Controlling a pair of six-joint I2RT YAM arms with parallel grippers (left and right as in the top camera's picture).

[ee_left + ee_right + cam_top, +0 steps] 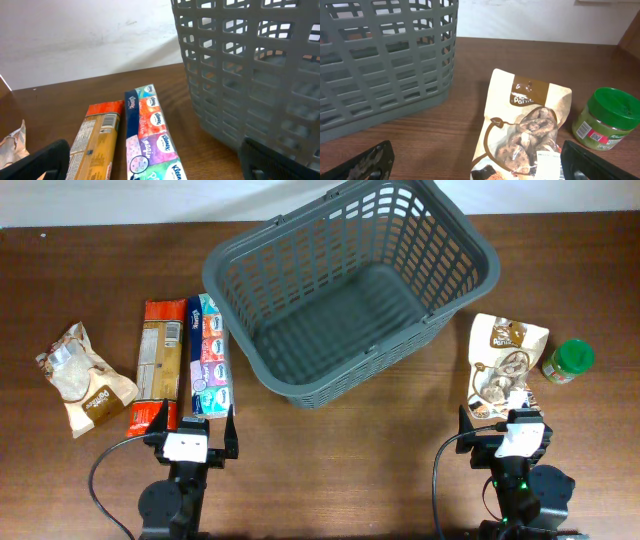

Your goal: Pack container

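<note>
Nearest to me, my left gripper (pixel 196 425) hangs well above the table (pixel 330 470) with its jaws spread wide and nothing between them. My right gripper (pixel 502 420) sits the same way on the other side, jaws apart and empty.

Just ahead of my left gripper lies a tissue pack (pixel 212 358), long and flat, with an orange packet (pixel 158 365) lying alongside it, the two touching or nearly so. Further to the left, apart from those two, rests a crumpled bag (pixel 85 377).

Just ahead of my right gripper lies a snack pouch (pixel 505 355), flat on the table, its near end reaching the gripper's fingers in the overhead view. A green-lidded jar (pixel 568 361) stands upright just beside the pouch, on its right.

Beyond all of this, the container (pixel 440 250) stands on the table between the two groups, turned askew to the table's edge. Its near left corner is close to the tissue pack, and its right side is near the pouch. Its slotted walls fill the upper right of the left wrist view and the upper left of the right one.
</note>
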